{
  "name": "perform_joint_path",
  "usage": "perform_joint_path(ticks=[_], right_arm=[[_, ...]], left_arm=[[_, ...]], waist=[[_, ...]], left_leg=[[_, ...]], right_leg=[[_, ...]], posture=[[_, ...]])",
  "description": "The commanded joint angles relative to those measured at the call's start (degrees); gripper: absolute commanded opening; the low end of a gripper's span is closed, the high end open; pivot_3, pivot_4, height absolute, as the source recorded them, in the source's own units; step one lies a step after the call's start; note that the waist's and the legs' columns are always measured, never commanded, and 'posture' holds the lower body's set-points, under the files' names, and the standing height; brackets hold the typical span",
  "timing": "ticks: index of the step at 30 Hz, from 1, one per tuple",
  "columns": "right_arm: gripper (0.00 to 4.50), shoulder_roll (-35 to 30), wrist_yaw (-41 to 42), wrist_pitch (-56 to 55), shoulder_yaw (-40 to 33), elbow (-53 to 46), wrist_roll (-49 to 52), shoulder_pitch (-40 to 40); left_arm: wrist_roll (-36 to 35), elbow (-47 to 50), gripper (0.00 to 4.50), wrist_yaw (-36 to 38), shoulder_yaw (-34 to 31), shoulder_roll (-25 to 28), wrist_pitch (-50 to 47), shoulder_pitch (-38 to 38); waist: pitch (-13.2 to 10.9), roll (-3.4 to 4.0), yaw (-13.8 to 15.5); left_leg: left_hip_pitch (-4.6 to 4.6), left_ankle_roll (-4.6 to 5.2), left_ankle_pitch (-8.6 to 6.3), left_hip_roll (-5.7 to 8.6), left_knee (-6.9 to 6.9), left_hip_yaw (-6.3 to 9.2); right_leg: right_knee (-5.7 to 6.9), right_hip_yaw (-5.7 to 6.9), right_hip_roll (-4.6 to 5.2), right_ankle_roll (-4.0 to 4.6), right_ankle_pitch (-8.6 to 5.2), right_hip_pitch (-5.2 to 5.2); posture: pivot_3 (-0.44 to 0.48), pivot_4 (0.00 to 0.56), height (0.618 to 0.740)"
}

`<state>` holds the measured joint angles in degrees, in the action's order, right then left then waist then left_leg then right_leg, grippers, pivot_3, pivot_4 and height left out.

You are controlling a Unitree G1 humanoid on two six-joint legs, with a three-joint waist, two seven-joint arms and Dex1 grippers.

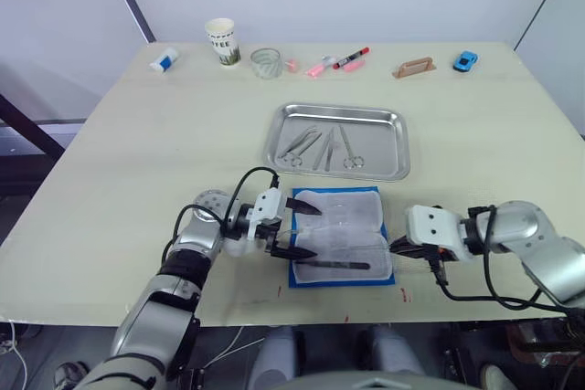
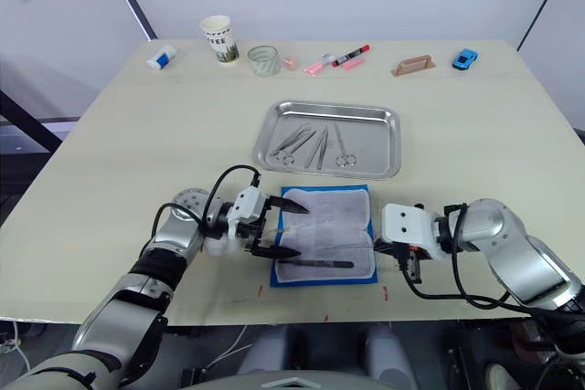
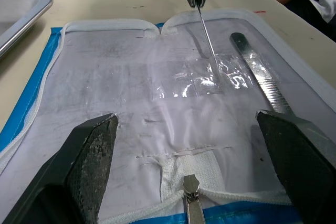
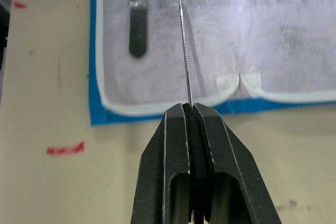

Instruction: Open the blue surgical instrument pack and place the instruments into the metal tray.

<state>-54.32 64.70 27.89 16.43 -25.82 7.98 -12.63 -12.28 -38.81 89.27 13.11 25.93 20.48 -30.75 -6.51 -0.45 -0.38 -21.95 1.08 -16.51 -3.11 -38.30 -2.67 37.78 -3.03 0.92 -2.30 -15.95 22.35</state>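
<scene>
I see markers (image 1: 340, 62), a paper cup (image 1: 222, 41) and a toy car (image 1: 465, 61) lining the pale counter's (image 1: 137, 162) far edge; my left end effector (image 1: 294, 226) gapes open, and my right end effector (image 1: 397, 246) pinches a thin instrument (image 4: 185, 51).

pack (image 1: 340, 237): bright blue outside, my view of the open inside is pale translucent lining with white stitched edging
tray (image 1: 397, 147): shiny silver steel
instruments (image 1: 320, 146): silvery metal, in the tray
tool on the pack (image 1: 331, 265): dark grey-silver with a ribbed handle
thin probe (image 4: 184, 40): silver
my left gripper (image 1: 297, 227): black fingers, white housing
my right gripper (image 4: 189, 116): black fingers, white housing
tabletop (image 1: 137, 152): pale beige, small red marks near my edge
cup (image 1: 222, 42): white with green print
toy car (image 1: 465, 61): blue
markers (image 1: 336, 62): pink and red
</scene>
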Motion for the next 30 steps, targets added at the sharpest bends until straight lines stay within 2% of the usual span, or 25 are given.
perform_joint_path(ticks=[1,6,10,13,17,23,27,30], right_arm=[[0.02,-2.4,0.6,-1.7,-3.8,-0.2,0.5,1.8],[0.02,-5.6,1.6,-3.7,-9.7,0.0,2.6,6.7],[0.02,-5.8,1.7,-2.5,-14.5,-1.0,6.4,9.3],[0.02,-3.1,-0.4,2.4,-18.5,-3.0,12.4,9.4],[0.02,2.6,-7.2,10.0,-19.5,-5.5,16.9,5.6],[0.02,19.8,-30.9,27.5,-17.1,-3.7,15.0,-9.6],[0.02,32.3,-40.6,38.6,-19.7,1.6,17.4,-17.9],[0.02,39.7,-47.7,40.6,-19.9,5.7,14.8,-21.4]], left_arm=[[1.9,-3.2,4.5,2.1,1.4,0.0,-0.2,2.1],[1.8,-3.0,4.5,2.1,1.4,0.0,-0.6,1.8],[1.7,-2.8,4.5,2.1,1.4,0.0,-0.7,1.7],[1.6,-2.6,4.5,2.0,1.3,-0.1,-0.7,1.8],[1.5,-2.2,4.5,1.8,1.3,-0.1,-0.9,1.9],[1.4,-1.6,4.5,1.5,1.0,0.2,-1.0,2.5],[1.4,-1.8,4.5,1.2,0.7,0.3,-0.8,2.7],[1.4,-1.7,4.5,1.0,0.6,0.3,-0.7,2.9]], waist=[[0.0,0.0,-0.1],[0.0,0.0,0.0],[0.0,-0.01,-0.1],[0.0,-0.01,-0.1],[0.0,-0.02,-0.2],[0.0,0.01,-0.3],[0.0,0.03,-0.3],[0.0,0.07,-0.3]], left_leg=[[0.01,0.0,0.0,0.0,0.0,-0.01],[0.01,0.0,0.0,0.0,0.0,0.0],[0.03,0.0,0.0,0.0,0.0,-0.01],[0.06,0.0,0.0,-0.01,0.01,0.01],[0.08,0.0,0.0,-0.02,0.01,0.04],[0.07,0.0,0.0,-0.03,0.02,0.06],[0.02,0.0,0.0,-0.03,0.04,0.06],[0.0,0.0,0.0,-0.04,0.04,0.03]], right_leg=[[0.0,-0.01,0.0,0.0,0.0,-0.01],[0.0,-0.01,-0.01,0.0,0.0,-0.01],[-0.01,-0.01,-0.01,-0.01,0.0,-0.03],[0.0,-0.01,-0.01,0.0,0.0,-0.08],[-0.01,0.0,-0.02,0.0,0.0,-0.12],[-0.01,0.01,-0.03,0.0,0.0,-0.11],[-0.02,0.01,-0.02,0.02,0.0,-0.06],[0.04,-0.02,-0.03,0.02,0.0,-0.01]], posture=[[0.0,0.15,0.74],[0.0,0.15,0.74],[0.0,0.15,0.74],[0.0,0.15,0.74],[0.0,0.15,0.74],[0.0,0.15,0.74],[0.0,0.15,0.74],[0.0,0.15,0.74]])
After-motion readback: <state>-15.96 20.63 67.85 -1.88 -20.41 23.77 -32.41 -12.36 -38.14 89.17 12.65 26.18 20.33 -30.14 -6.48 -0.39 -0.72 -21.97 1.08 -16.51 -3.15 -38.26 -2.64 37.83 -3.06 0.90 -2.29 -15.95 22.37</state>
